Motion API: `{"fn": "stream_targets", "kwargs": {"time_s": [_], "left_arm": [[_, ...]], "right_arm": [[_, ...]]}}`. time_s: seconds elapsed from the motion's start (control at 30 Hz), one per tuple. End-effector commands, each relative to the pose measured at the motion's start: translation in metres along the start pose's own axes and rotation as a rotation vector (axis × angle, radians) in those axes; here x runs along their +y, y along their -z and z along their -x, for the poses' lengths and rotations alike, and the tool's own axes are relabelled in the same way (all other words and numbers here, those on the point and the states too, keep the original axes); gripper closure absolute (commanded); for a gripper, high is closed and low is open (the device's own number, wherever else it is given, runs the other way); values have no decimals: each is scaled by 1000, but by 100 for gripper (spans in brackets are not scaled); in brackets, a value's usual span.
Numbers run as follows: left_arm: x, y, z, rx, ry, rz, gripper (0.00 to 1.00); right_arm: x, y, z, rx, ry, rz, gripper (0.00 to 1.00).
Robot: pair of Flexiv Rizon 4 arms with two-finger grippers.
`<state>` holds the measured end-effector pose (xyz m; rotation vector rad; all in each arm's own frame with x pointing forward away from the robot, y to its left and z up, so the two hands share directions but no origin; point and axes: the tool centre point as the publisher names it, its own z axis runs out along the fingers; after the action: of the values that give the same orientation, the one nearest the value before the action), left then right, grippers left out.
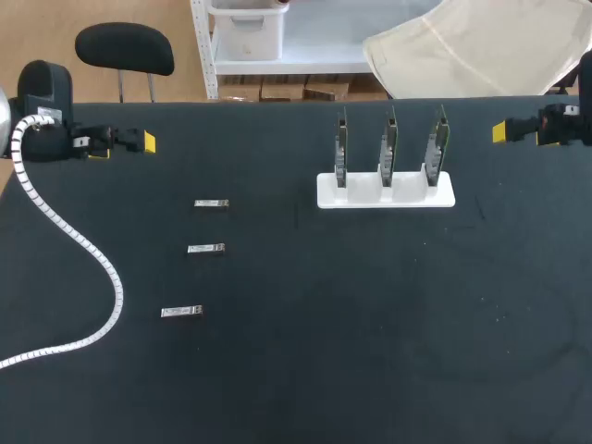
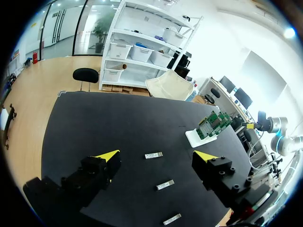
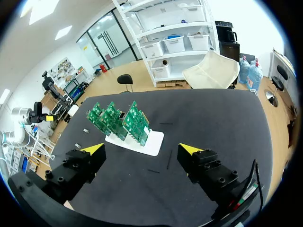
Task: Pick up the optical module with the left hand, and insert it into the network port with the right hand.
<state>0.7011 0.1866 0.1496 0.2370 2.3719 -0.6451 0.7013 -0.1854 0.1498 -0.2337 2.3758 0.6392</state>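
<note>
Three small silver optical modules lie in a column on the left half of the black table: far one (image 1: pixel 211 203), middle one (image 1: pixel 206 248), near one (image 1: pixel 181 312). Three upright green circuit boards (image 1: pixel 389 148) with the network ports stand in a white holder (image 1: pixel 386 192) at the right rear. My left gripper (image 1: pixel 139 141) hovers at the far left rear, open and empty. Ahead of and below the left gripper (image 2: pixel 157 156) lie the modules (image 2: pixel 153 155). My right gripper (image 1: pixel 500 132) hangs at the far right rear, open and empty. The right gripper (image 3: pixel 142 150) faces the boards (image 3: pixel 118 120).
A white ribbed cable (image 1: pixel 88 250) from my left arm curves over the table's left side. A short dark mark (image 3: pixel 169 159) lies on the mat next to the holder (image 3: pixel 154 143).
</note>
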Motion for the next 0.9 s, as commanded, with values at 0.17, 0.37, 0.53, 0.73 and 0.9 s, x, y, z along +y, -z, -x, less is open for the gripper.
{"fn": "stream_targets", "kwargs": {"time_s": [0.17,0.37,0.53,0.73,0.9], "left_arm": [[-1,0,0,2,1,4,0],[-1,0,0,2,1,4,0],[-1,0,0,2,1,4,0],[-3,1,0,-10,-76,7,0],[-5,-2,-1,35,-292,29,0]], "right_arm": [[1,1,-1,-1,-1,-6,0],[1,1,-1,-1,-1,-6,0],[1,1,-1,-1,-1,-6,0],[1,1,-1,-1,-1,-6,0],[1,1,-1,-1,-1,-6,0]]}}
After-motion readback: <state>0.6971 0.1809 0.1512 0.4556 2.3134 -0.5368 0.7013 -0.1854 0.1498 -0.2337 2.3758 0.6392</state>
